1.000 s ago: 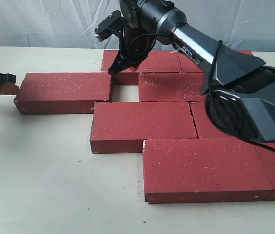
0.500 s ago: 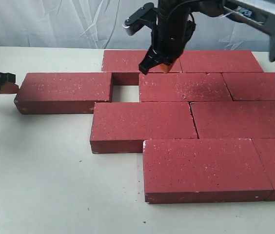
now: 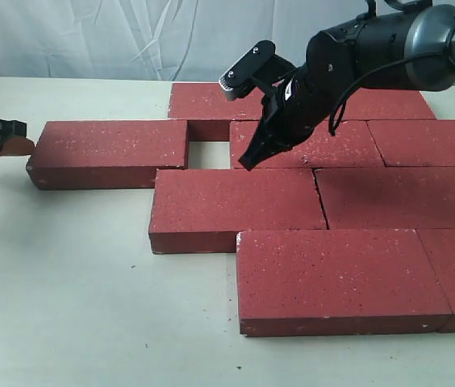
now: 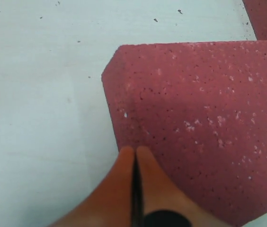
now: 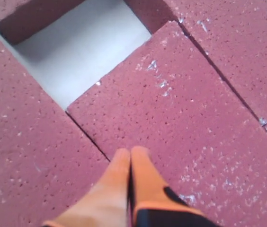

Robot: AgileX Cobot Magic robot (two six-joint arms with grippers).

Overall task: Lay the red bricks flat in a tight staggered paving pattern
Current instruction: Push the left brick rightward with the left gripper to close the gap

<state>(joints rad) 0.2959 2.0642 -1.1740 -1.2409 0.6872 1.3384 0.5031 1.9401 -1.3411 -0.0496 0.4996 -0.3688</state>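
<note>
Several red bricks lie flat in staggered rows on the table. One brick (image 3: pixel 110 149) sits out to the left, and a bare gap (image 3: pixel 208 154) separates it from the second-row brick (image 3: pixel 312 145). My left gripper (image 3: pixel 27 147) is shut, with its orange tips (image 4: pixel 134 150) against that left brick's (image 4: pixel 204 113) end face. The right gripper (image 3: pixel 246 164) is shut and empty. It hovers low over the second-row brick's (image 5: pixel 181 109) left end, near the seam with the third-row brick (image 3: pixel 235 205). In the right wrist view, the gap (image 5: pixel 84 56) lies just beyond the right gripper (image 5: pixel 131 152).
Further bricks fill the back row (image 3: pixel 211 101), the right side (image 3: pixel 433 141) and the front row (image 3: pixel 340 278). Pale tabletop (image 3: pixel 74 282) stretches to the left and front. A white cloth backdrop (image 3: pixel 90 36) hangs behind the table.
The right arm swung from above the back-row brick, rightward and then down and forward, to the second-row brick's left end. The left brick edged slightly right, narrowing the gap a little.
</note>
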